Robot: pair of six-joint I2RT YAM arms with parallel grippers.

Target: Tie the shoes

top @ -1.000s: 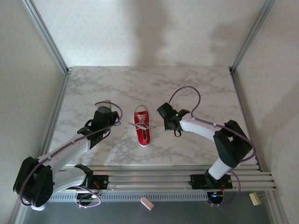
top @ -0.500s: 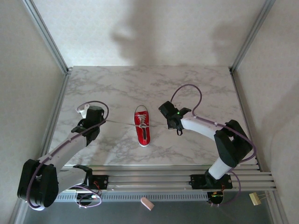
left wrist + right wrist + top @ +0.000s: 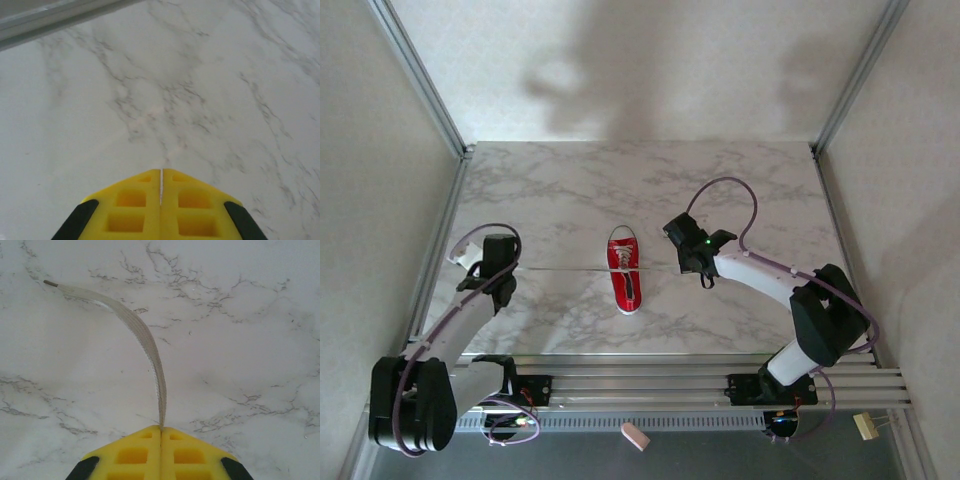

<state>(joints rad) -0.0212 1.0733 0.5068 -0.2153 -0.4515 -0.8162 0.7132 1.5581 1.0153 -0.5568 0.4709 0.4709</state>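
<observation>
L gripper (image 3: pixel 506 266) pulled farther left, lace (image 3: pixel 565 268) drawn longer, taut

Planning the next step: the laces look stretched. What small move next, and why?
Likely bring the left claw a little farther left, with the right claw kept still, to pull the lace tight: both are shut, and the laces run taut and straight between them.

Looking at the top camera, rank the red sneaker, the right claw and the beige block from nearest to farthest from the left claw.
1. red sneaker, just to its right.
2. right claw, beyond the sneaker.
3. beige block, bottom right corner.
</observation>
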